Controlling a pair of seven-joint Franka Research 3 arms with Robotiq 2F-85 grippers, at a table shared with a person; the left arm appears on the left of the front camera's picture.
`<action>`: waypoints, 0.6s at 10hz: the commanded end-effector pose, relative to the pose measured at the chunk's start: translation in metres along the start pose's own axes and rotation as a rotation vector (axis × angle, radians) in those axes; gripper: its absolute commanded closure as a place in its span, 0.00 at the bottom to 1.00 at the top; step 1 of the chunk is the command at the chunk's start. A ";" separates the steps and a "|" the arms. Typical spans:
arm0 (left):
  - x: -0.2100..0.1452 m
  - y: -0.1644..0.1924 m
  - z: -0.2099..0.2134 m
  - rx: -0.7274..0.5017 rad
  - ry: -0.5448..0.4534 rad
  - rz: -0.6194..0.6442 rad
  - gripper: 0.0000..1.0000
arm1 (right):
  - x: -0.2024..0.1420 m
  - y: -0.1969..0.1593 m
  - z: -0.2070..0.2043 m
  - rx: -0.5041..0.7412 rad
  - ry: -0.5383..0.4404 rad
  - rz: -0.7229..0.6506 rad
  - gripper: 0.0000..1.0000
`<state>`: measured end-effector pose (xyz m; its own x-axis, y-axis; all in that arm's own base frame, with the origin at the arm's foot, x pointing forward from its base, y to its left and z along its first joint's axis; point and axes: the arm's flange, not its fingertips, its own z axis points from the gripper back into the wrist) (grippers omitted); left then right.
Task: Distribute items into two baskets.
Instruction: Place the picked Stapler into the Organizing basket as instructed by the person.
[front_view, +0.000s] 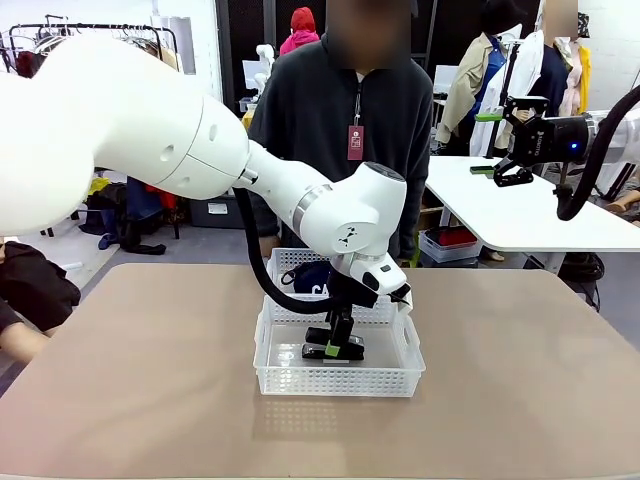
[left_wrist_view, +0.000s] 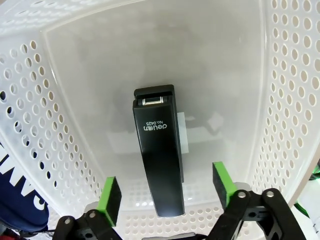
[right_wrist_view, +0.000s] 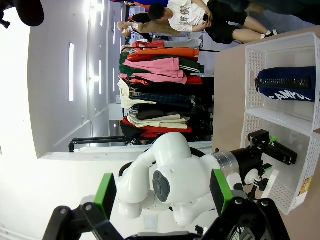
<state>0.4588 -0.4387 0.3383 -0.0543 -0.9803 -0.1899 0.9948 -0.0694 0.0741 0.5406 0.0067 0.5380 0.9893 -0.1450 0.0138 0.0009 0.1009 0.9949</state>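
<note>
The stapler (left_wrist_view: 159, 157) lies on the near basket's (front_view: 270, 378) floor, between the left gripper's (left_wrist_view: 167, 192) released fingers. The pouch (right_wrist_view: 287, 84) fills the far basket (right_wrist_view: 255, 65). Distribution looks finished; next the left arm should lift clear. The right gripper (right_wrist_view: 162, 192) hangs open, empty.

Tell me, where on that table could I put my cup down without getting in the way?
The bare tan tabletop left and right of the two white lattice baskets is free. The middle is crowded: the near basket holds the black stapler under the open left gripper; the far basket holds the navy pouch.
</note>
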 end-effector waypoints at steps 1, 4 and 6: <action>-0.009 -0.007 0.003 0.007 0.003 0.009 0.00 | -0.002 0.002 0.000 0.000 0.001 0.003 0.00; -0.008 -0.009 0.008 0.009 0.005 0.002 0.00 | -0.002 0.002 0.000 0.000 0.001 0.003 0.00; -0.009 -0.011 0.013 0.005 -0.032 0.028 0.00 | -0.002 0.002 0.000 0.000 0.001 0.003 0.00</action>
<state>0.4568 -0.4396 0.3481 -0.0510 -0.9821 -0.1813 0.9942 -0.0671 0.0839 0.5406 0.0067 0.5380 0.9893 -0.1450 0.0138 0.0009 0.1009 0.9949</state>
